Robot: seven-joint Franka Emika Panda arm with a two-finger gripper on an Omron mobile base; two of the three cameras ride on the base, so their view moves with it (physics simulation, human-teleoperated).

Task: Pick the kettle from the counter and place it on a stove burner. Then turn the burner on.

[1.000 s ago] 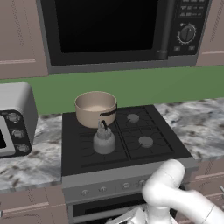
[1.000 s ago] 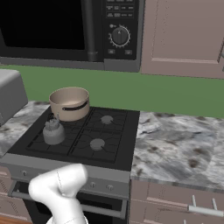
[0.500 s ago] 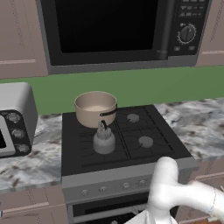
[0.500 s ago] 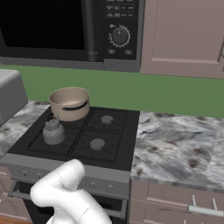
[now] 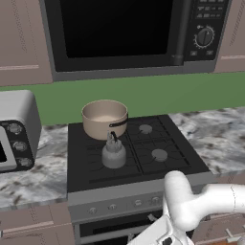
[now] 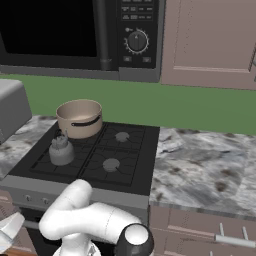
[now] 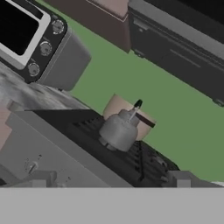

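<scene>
The small grey kettle (image 5: pixel 114 153) (image 6: pixel 61 151) (image 7: pixel 118 130) stands upright on the front left stove burner of the black stove top, its dark handle arched over it. The front right stove burner (image 5: pixel 159 154) (image 6: pixel 111 164) and the rear right one (image 5: pixel 145 128) (image 6: pixel 122 136) are bare. My gripper (image 7: pixel 109 181) is open, low in front of the stove's front panel, looking up at the kettle and apart from it. Nothing is between its fingers. The marbled counter (image 5: pixel 217 139) (image 6: pixel 200 167) runs on both sides of the stove.
A tan saucepan (image 5: pixel 104 118) (image 6: pixel 79 117) (image 7: pixel 114 105) sits on the rear left burner, right behind the kettle. A grey toaster oven (image 5: pixel 14 131) (image 7: pixel 39 43) stands on the left counter. A microwave (image 5: pixel 129 33) hangs above. Small knobs (image 5: pixel 112 207) line the stove's front panel.
My arm's elbow has swung right and the hand has risen a little in front of the stove. The kettle and saucepan have not moved.
</scene>
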